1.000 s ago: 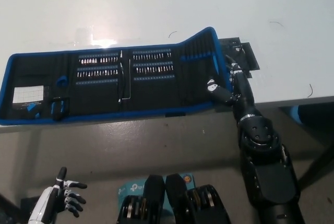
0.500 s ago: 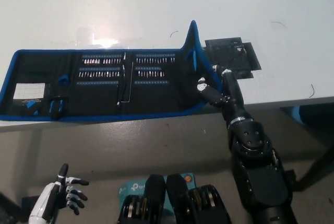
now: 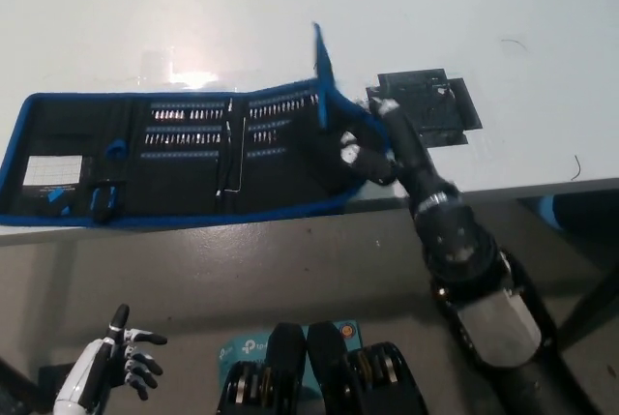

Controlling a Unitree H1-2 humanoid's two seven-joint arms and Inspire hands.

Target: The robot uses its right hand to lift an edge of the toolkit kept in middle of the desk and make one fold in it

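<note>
The toolkit is a long black roll with blue trim, lying open across the white desk, rows of bits and tools inside. Its right end panel is raised steeply and leans leftward over the rest. My black right hand is under and against that raised panel, shut on its edge. My white left hand rests low at the lower left, below the desk's front edge, fingers apart and holding nothing.
A black square patch lies on the desk just right of the raised flap. The desk's front edge runs right below the toolkit. A blue-and-white box lies on the floor below.
My right hand has moved left and up, carrying the toolkit's right end panel from a low tilt to a steep stand leaning left. The black patch is now mostly uncovered. Left hand still.
</note>
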